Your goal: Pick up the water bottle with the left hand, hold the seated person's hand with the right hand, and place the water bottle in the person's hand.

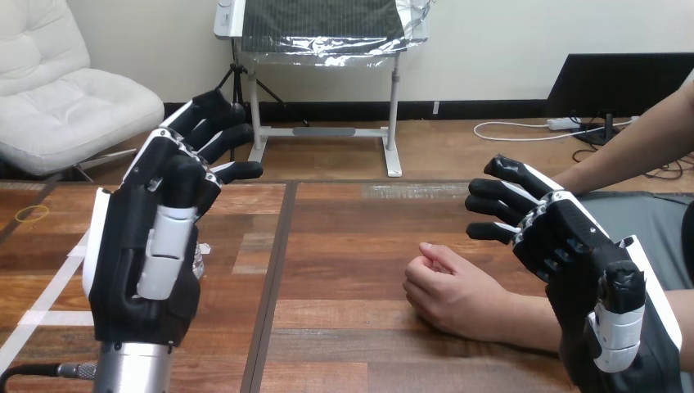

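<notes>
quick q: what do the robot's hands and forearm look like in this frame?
Left hand and right hand: black bodies, white shells along the backs and edges, black jointed fingers, white-shelled thumbs. Left forearm is a silver cylinder.

Soft, even light is falling over the wooden table [344, 246]. A pale sheen is glinting beyond the person's hand [450, 295], a faint shadow is pooling just beneath it, and to the view's left of it the white shells of the left hand [147, 262] are gleaming.
</notes>
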Robot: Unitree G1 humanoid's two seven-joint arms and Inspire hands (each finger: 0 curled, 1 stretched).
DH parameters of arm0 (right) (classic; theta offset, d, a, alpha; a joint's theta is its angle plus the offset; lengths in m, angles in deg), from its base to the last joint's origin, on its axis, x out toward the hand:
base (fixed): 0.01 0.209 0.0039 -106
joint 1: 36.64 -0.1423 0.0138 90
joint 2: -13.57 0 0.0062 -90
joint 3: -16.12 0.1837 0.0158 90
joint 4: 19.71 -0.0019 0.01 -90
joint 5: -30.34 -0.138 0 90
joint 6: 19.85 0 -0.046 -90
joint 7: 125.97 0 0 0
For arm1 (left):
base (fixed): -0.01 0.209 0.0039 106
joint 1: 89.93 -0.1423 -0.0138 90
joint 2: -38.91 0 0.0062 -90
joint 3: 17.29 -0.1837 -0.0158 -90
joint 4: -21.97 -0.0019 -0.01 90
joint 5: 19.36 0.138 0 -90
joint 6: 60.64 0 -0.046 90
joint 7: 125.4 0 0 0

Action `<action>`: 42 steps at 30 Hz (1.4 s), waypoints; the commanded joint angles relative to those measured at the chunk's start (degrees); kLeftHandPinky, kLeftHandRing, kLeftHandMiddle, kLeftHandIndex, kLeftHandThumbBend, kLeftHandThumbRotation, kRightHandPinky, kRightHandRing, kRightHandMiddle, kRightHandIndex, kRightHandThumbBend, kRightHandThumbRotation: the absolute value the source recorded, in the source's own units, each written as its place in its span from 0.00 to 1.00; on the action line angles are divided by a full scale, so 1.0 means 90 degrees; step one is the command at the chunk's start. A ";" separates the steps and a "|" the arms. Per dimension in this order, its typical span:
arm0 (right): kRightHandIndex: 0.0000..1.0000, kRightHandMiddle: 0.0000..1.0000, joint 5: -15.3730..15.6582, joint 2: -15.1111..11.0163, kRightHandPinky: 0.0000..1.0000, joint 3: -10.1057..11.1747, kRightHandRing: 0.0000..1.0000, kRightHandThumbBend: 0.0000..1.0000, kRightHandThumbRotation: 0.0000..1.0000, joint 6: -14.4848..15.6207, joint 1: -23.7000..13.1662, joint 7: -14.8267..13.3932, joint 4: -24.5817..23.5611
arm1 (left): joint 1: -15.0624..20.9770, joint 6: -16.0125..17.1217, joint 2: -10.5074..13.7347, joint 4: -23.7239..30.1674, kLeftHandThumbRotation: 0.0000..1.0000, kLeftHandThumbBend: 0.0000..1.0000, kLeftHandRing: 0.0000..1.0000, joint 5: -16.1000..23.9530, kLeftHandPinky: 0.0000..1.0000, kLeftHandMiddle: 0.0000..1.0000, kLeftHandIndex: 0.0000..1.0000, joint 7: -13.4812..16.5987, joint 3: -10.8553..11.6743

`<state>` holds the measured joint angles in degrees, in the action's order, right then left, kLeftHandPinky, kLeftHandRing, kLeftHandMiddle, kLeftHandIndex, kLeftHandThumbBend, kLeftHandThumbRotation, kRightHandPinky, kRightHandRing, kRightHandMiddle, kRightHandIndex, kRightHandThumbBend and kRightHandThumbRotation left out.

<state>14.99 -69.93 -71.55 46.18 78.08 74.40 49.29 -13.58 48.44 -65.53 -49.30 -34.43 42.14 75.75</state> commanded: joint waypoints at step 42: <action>0.84 0.81 -0.0016 -0.0036 0.73 0.0093 0.80 1.00 1.00 -0.0068 -0.0272 0.0033 -0.0154 | 0.0568 0.1085 0.0718 -0.0806 0.04 1.00 1.00 0.2565 0.95 1.00 1.00 0.1231 0.0597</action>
<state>14.98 -69.92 -71.20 46.18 78.09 74.87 49.29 -12.05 57.34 -59.89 -56.19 -12.07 52.09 80.63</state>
